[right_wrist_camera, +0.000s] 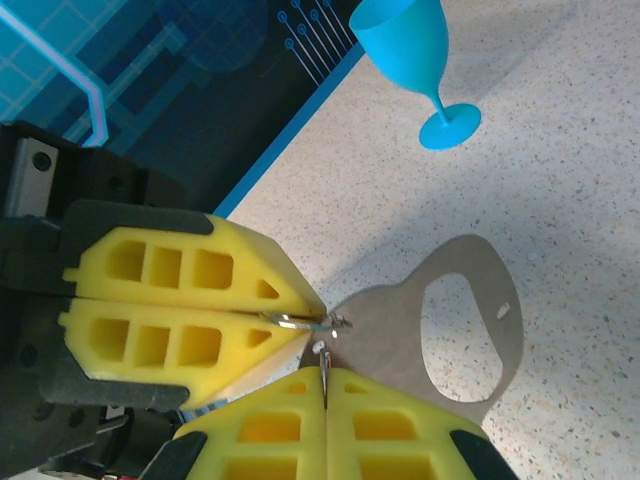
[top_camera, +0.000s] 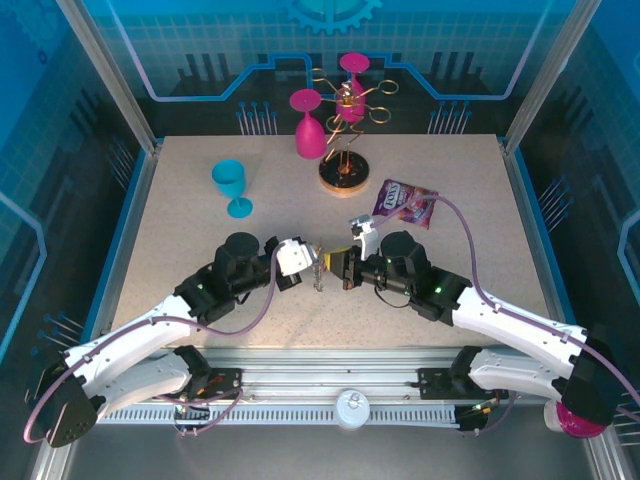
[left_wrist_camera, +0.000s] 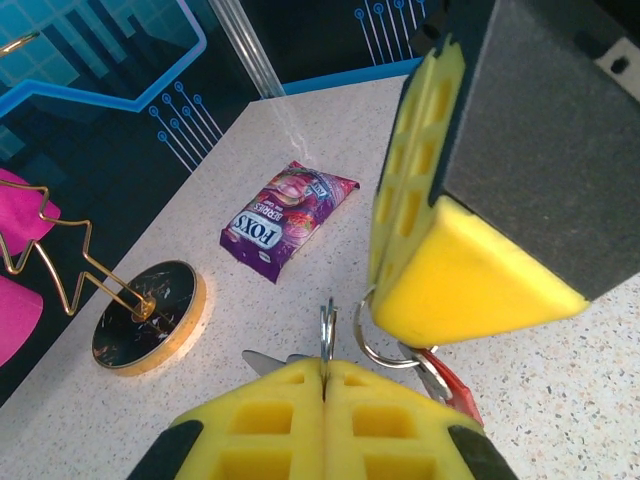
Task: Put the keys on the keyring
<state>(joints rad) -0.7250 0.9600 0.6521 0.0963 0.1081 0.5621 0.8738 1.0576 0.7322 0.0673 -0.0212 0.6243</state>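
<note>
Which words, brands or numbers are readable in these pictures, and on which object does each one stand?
"FOX'S": on the purple snack packet, left wrist view.
Smaller print on the same packet: too blurred to read.
No other readable text.

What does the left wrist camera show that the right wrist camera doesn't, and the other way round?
Left wrist camera's own: the purple FOXS snack packet, the wire rack's round black base and a red key tag. Right wrist camera's own: the blue plastic goblet. Shared: the speckled tabletop, and the left pincer and right pincer meeting tip to tip, each shut on the small silver rings between them.
</note>
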